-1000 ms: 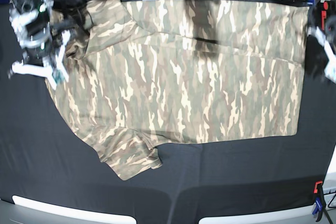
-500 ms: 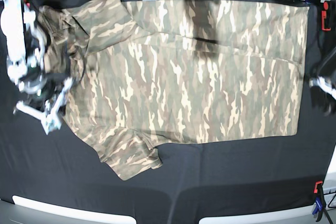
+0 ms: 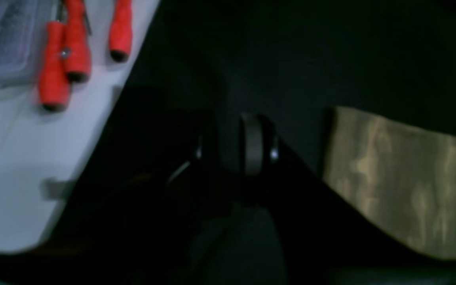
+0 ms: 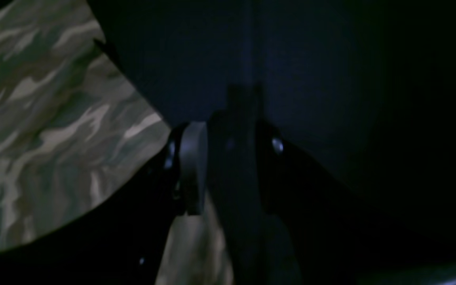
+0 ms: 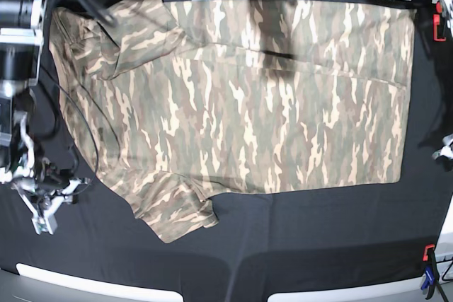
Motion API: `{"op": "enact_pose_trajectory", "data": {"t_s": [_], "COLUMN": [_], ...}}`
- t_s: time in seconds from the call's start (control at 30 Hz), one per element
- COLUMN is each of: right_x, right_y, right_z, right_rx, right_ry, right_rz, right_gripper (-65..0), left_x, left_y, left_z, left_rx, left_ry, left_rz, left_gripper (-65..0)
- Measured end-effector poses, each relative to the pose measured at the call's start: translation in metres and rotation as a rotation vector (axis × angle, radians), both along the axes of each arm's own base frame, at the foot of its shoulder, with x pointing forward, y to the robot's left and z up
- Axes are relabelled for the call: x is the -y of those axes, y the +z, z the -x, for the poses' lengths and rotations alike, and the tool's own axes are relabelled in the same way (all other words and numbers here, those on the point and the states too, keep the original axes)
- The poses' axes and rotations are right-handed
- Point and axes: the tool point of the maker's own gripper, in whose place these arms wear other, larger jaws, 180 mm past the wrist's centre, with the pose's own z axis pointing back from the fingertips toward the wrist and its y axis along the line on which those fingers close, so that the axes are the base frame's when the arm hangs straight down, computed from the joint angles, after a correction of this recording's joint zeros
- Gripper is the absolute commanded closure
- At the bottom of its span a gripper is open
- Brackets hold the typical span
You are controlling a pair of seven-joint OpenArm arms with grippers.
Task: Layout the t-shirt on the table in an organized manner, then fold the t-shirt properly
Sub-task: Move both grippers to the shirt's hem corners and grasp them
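- Both arms came down beside the t-shirt (image 5: 248,97): your right gripper (image 5: 44,206) dropped to lower left, jaws apart, holding nothing.
- Left gripper (image 5: 444,148) sat at the right edge; you couldn't tell its jaws.
- Shirt lay spread on the table (image 5: 297,245), so folding looked next.

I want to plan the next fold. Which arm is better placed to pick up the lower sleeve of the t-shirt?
Probably the right arm. Its fingers hang near the lower sleeve of the t-shirt, on that same side. The left arm is barely in view at the hem side, far across the table.
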Motion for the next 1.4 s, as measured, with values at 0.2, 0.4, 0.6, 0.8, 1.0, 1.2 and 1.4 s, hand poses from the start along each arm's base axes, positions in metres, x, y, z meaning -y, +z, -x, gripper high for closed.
{"op": "enact_pose_trajectory", "data": {"t_s": [0.2, 0.4, 0.6, 0.8, 1.0, 1.2, 1.4], "right_x": [-0.005, -0.014, -0.037, -0.067, -0.073, -0.075, -0.075], "right_y": [-0.013, -0.021, -0.028, -0.036, -0.036, -0.036, -0.027], "right_z": [-0.01, -0.012, -0.015, -0.02, -0.021, -0.021, -0.032], "right_rx": [-0.127, -0.153, -0.157, -0.158, -0.157, -0.156, -0.076], "right_ry": [0.038, 0.073, 0.13, 0.175, 0.186, 0.187, 0.191], "right_rz": [-0.078, -0.104, -0.13, -0.17, -0.177, -0.179, -0.175], "right_gripper": [-20.2, -20.2, -20.2, -20.2, -20.2, -20.2, -20.2], "left_x": [0.053, 0.067, 0.068, 0.07, 0.099, 0.119, 0.118], "left_y": [0.007, -0.03, -0.064, -0.069, -0.073, -0.076, -0.077], "left_z": [-0.047, -0.041, -0.028, -0.029, -0.029, -0.033, -0.032], "left_rx": [-0.008, -0.133, -0.201, -0.195, -0.217, -0.211, -0.221], "left_ry": [-0.09, -0.127, -0.071, -0.047, -0.165, -0.182, -0.181], "left_rz": [0.075, -0.004, 0.031, 0.055, 0.107, 0.135, 0.136], "left_gripper": [-20.5, -20.5, -20.5, -20.5, -20.4, -20.0, 0.0]}}
